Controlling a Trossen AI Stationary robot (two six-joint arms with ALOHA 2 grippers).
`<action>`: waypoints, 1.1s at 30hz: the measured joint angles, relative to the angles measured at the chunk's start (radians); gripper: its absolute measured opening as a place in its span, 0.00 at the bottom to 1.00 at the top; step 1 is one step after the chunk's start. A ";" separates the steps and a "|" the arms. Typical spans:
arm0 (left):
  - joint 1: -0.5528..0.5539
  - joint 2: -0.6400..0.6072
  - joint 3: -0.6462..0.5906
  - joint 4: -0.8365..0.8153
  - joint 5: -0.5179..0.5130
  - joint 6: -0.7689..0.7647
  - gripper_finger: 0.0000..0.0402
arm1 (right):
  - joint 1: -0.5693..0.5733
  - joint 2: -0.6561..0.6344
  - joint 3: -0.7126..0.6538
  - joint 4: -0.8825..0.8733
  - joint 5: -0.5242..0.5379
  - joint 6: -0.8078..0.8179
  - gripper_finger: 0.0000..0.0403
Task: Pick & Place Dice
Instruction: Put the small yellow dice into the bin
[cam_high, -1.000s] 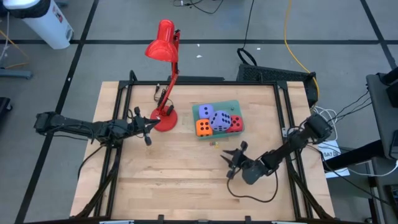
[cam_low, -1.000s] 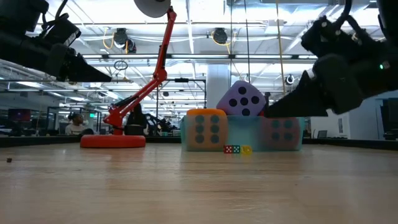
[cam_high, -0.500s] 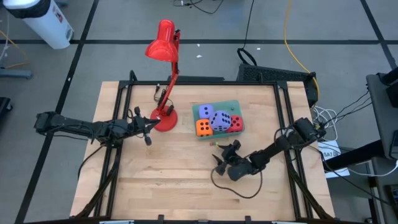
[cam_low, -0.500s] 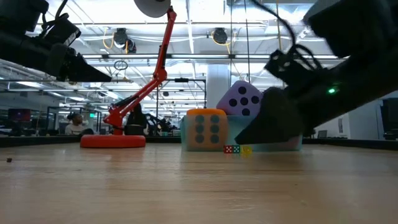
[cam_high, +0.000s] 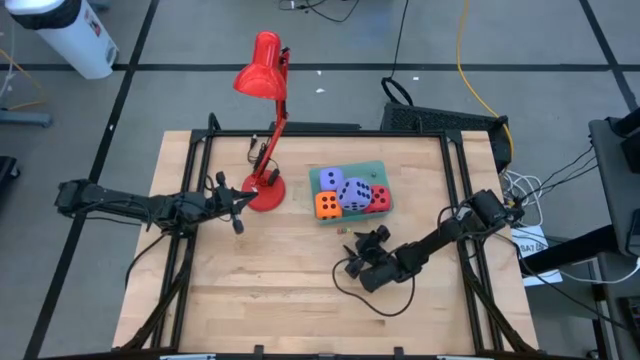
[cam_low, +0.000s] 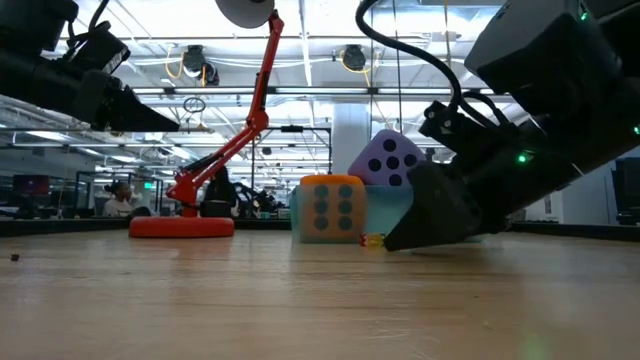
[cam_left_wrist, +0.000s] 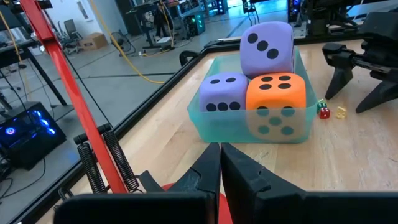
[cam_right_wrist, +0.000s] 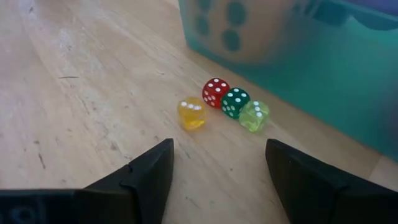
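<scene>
Several large foam dice lie in a teal tray (cam_high: 382, 169): two lavender (cam_high: 330, 179) (cam_high: 353, 193), one orange (cam_high: 326, 205), one red (cam_high: 377, 199). The upper lavender die (cam_low: 390, 158) leans on the others. My right gripper (cam_right_wrist: 219, 146) stands open and low over the table, just near of the tray (cam_right_wrist: 298, 56). It points at several tiny dice (cam_right_wrist: 221, 104) that lie on the wood ahead of its fingers. My left gripper (cam_high: 238, 213) waits shut beside the lamp's base.
A red desk lamp stands on its round base (cam_high: 266, 192) left of the tray, its arm (cam_low: 255, 110) slanting up. A black cable (cam_high: 390, 305) loops in the air from my right arm. Bare wood lies at the near left.
My right gripper has moved toward the table's left edge and down, just short of the tiny dice in front of the tray. It has tipped and rolled, and its fingers stand wider apart than a second ago. Dice and tray have kept still.
</scene>
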 joint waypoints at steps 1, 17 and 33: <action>0.000 0.000 0.000 0.000 0.000 0.000 0.06 | -0.002 0.000 0.000 0.005 0.002 -0.008 0.61; 0.000 0.000 0.000 0.000 0.000 0.000 0.06 | -0.035 0.002 -0.003 0.158 -0.029 -0.317 0.61; 0.000 0.000 0.000 0.000 0.000 0.000 0.06 | -0.034 0.003 -0.003 0.249 -0.085 -0.363 0.60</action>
